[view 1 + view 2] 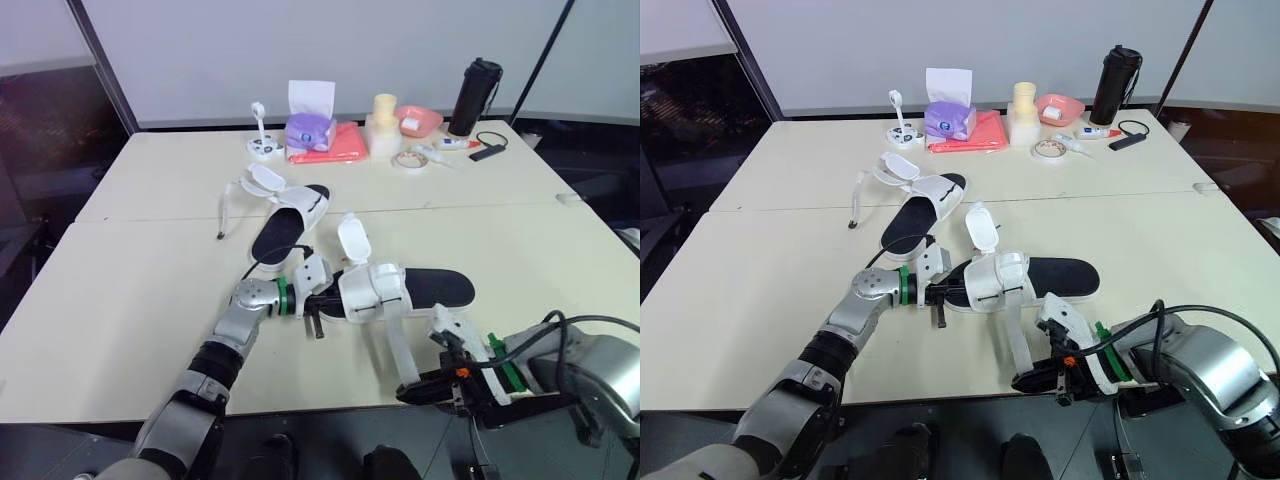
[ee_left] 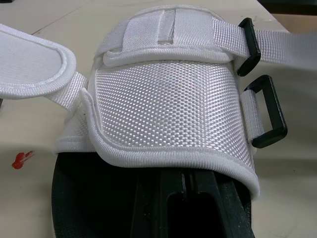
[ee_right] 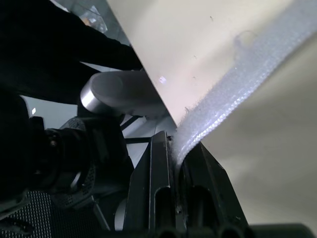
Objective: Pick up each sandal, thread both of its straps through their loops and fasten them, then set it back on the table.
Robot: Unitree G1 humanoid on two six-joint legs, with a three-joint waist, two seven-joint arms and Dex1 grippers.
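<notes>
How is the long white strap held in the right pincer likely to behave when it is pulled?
Probably floppy: the strap runs taut between the sandal and the right pincer, but it may sag or twist if eased. Its fuzzy face likely grips rather than slips. The sandal looks light and might drag unless the left pincer holds it.

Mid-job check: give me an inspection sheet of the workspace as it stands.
Surface: beige table, two tops butted together.
Job's things: near sandal, long strap through one loop, second loop empty; far sandal lying with straps open.
Clutter: tissue box, red cloth, pink bowl, black bottle, tape roll along the far edge.
Grippers: left gripper shut on the near sandal; right gripper shut on the long strap.
Cables: black cable beside the bottle.
Surroundings: white wall behind.
</notes>
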